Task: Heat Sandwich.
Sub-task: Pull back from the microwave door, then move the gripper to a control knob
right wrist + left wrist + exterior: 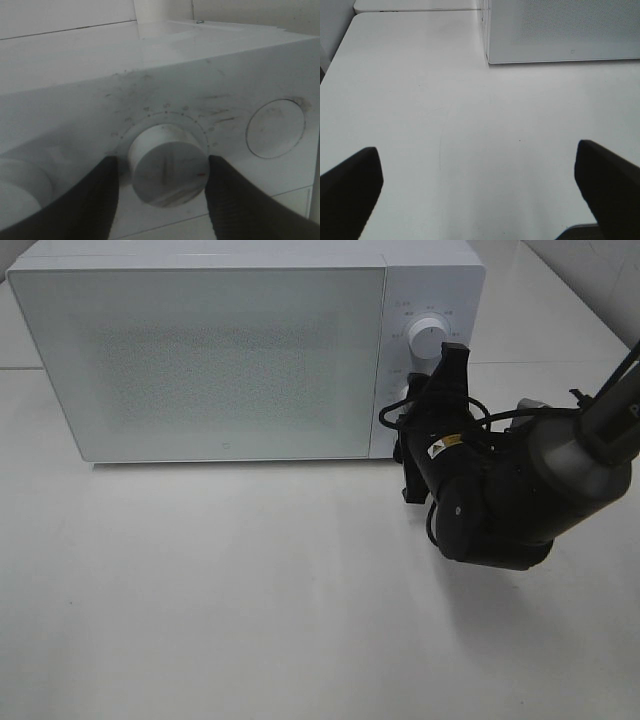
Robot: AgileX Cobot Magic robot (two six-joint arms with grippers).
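Plainly, the right gripper [161, 164] is at the control panel of the white microwave [220, 280], which stands at the back of the white table [240, 600] with its door [200, 360] shut. The wrist view shows the gripper's two dark fingers [85, 200] standing one on each side of a white dial [167, 182]. One finger is just against the dial's rim and the other sits beside it with a thin pale gap, so the jaws are parted a little wider than the dial and we see no firm clamp on it. From above, the black right arm [520, 490] reaches in from the right edge and covers the lower part of the panel, while the upper dial [428, 337] is uncovered just beyond it. A round flush button [276, 128] sits on the panel beside the straddled dial — untouched. The left gripper [480, 190] hangs over bare table in front of the microwave's near corner, its black fingers [350, 185] spread wide with nothing between them. As for the sandwich, we cannot place it — none of the three views shows it, and the door's speckled window is too opaque to see through.
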